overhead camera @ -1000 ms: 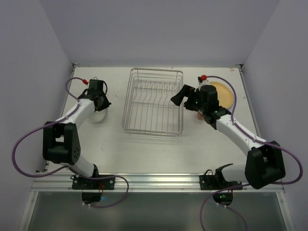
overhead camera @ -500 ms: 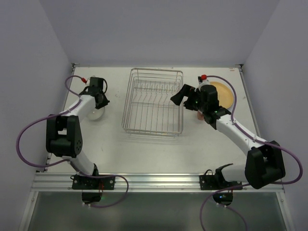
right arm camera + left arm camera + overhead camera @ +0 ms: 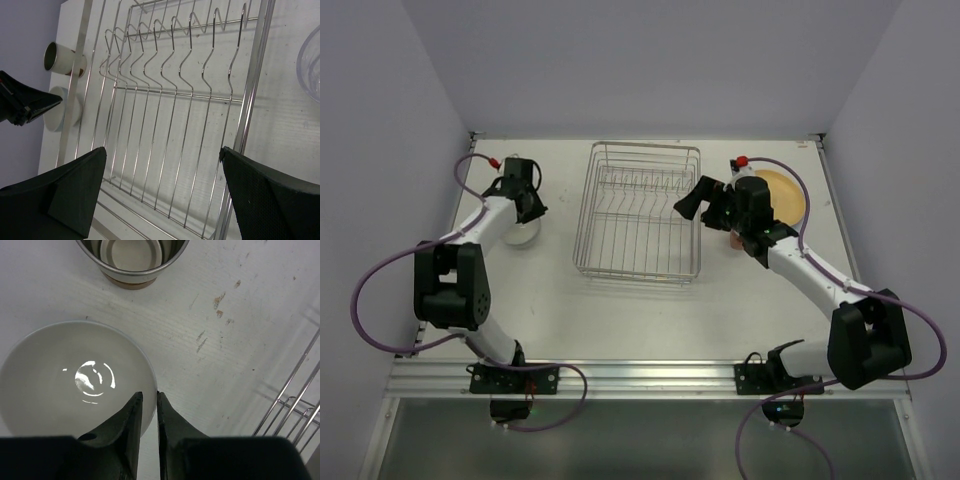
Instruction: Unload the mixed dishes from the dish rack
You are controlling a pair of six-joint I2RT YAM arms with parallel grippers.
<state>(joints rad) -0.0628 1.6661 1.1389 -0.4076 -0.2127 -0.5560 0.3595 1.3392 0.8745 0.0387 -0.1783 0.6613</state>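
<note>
The dish rack [image 3: 638, 210] sits mid-counter [image 3: 620, 310], its long axis running away from the arm bases, with upright plate tines across its far half. To its left, the white bowl [image 3: 65, 375] sits mouth-up just beside a small cup [image 3: 132, 260]. The left gripper [image 3: 146, 402], its arm sharply folded, is opening at the bowl's rim. The right gripper [image 3: 703, 207], spread wide, hangs at the rack's right side, facing it.

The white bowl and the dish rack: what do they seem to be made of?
The white bowl is probably glazed ceramic, though glossy plastic is possible: a bright light reflection sits on its smooth inside. The dish rack looks like polished or plated metal wire: thin silver rods with bright highlights.
</note>
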